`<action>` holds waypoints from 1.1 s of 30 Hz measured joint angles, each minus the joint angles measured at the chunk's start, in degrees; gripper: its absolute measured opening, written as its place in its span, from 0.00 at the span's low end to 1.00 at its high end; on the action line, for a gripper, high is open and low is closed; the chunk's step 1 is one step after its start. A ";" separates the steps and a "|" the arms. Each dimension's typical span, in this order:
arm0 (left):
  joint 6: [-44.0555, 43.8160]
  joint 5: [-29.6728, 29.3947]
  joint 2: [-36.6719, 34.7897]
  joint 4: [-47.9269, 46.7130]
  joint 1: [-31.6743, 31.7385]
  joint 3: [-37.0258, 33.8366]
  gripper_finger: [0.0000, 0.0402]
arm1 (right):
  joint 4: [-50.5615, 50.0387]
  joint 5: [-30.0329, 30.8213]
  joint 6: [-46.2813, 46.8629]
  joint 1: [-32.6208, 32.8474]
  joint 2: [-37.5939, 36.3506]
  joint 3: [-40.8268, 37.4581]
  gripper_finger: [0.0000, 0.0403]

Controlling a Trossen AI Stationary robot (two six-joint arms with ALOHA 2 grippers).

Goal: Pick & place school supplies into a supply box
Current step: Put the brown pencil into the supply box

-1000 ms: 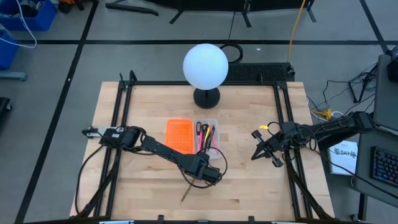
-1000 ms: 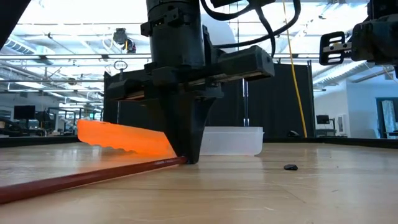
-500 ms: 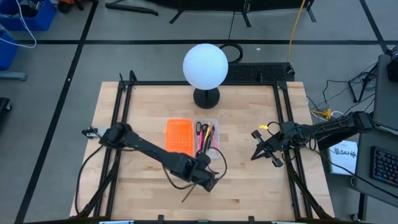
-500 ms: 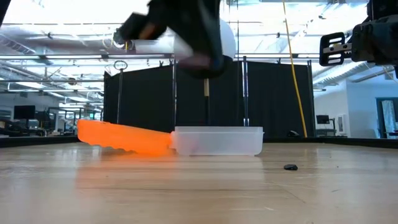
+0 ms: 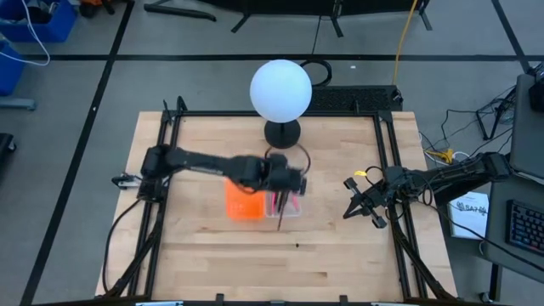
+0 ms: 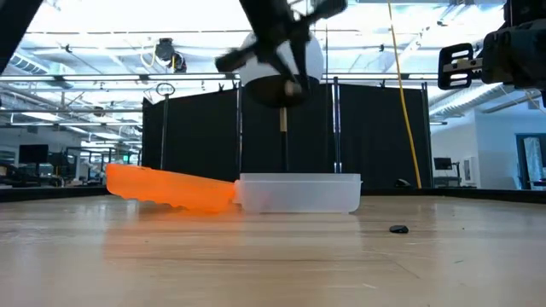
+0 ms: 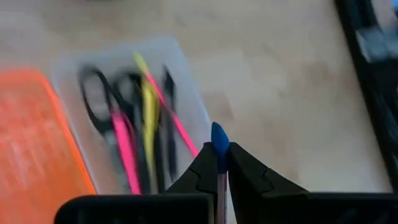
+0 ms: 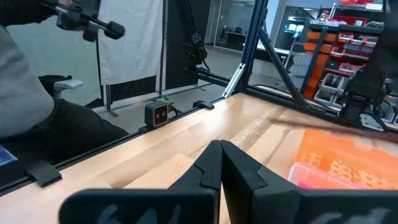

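Pencil (image 7: 219, 144) sits pinched in our left pincer (image 7: 219, 167), carried above the clear box (image 5: 283, 189) beside the orange tray (image 5: 243, 189). Next we lower and let go among the pens. Our right pincer (image 5: 359, 202) waits shut, empty, near the surface's right edge.

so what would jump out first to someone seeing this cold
Probably the big white globe lamp at the table's far edge. Next, the left gripper in the air over the clear supply box, shut on a thin blue-tipped pencil, with scissors and bright pens already inside. Beside the box lies the orange perforated piece; the right gripper waits, shut, near the right edge.
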 joint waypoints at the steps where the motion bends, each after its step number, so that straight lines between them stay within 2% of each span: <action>1: 0.26 -0.57 0.37 -0.03 1.27 0.00 0.05 | -0.02 0.00 -0.04 0.00 0.00 -0.02 0.00; 6: 2.08 -0.46 3.63 0.20 6.04 0.00 0.05 | -0.02 0.02 -0.02 0.00 0.00 -0.02 0.00; 12: 3.38 1.01 7.62 0.53 8.82 0.00 0.05 | -0.04 0.04 0.05 0.00 0.00 -0.02 0.00; 33: 6.62 -0.51 12.30 -2.42 10.85 0.00 0.05 | 0.27 0.07 0.09 0.00 0.00 -0.02 0.00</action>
